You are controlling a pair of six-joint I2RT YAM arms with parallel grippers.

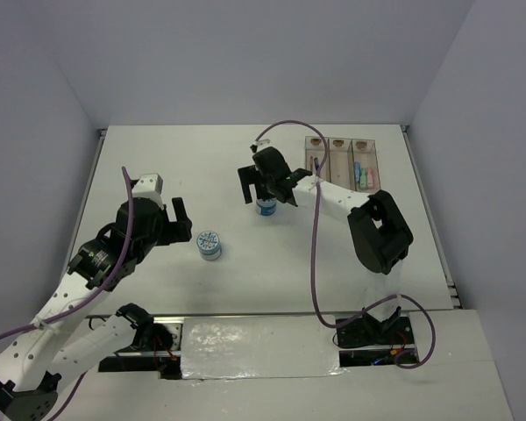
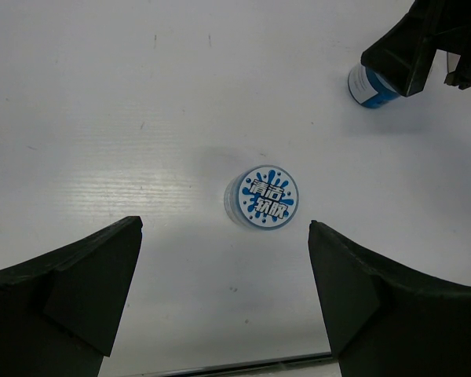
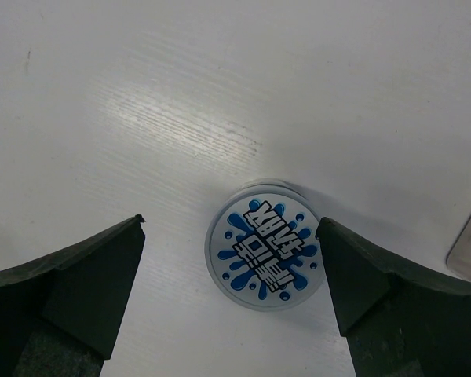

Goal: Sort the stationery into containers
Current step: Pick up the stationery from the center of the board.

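Evidently ready to grasp, the left claw (image 2: 224, 226), spread apart, faces the near tub (image 2: 263, 196); the right claw (image 3: 229, 226), likewise apart, hangs over the far tub (image 3: 264, 245), the tray (image 1: 340, 167) at its two o'clock.

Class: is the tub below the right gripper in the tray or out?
Out: the tub stands on the table under the open right gripper, apart from the tray.

Lighting: bright, even, diffuse, from overhead. Shadows: soft, faint halo around tub. Glare: pale streaked sheen on white surface (image 3: 173, 118), toward 11 o'clock in right wrist view. Focus: crisp centrally.
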